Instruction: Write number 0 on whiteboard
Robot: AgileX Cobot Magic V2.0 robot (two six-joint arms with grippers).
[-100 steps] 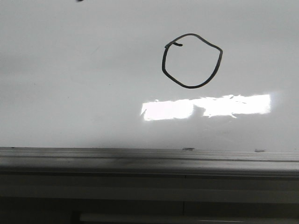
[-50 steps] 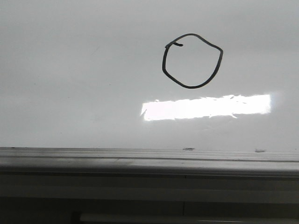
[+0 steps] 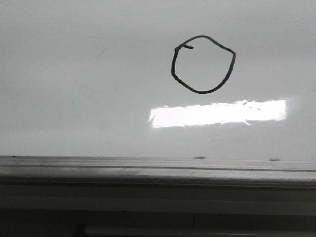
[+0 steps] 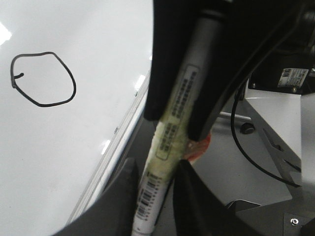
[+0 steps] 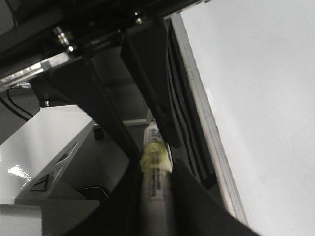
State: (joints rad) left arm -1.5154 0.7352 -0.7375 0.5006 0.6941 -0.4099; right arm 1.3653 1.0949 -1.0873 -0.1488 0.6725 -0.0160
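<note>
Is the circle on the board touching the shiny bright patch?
No, in the front view the circle sits above the bright patch with a strip of plain whiteboard between them.

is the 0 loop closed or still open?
Closed. The 0 is one unbroken line on the whiteboard, with a small hooked tail overlapping at its start.

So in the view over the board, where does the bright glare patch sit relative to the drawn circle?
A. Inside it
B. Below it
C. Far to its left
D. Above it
B: in the front view the glare patch is a bright strip on the whiteboard just under the number 0, between the loop and the grey edge rail.
</note>
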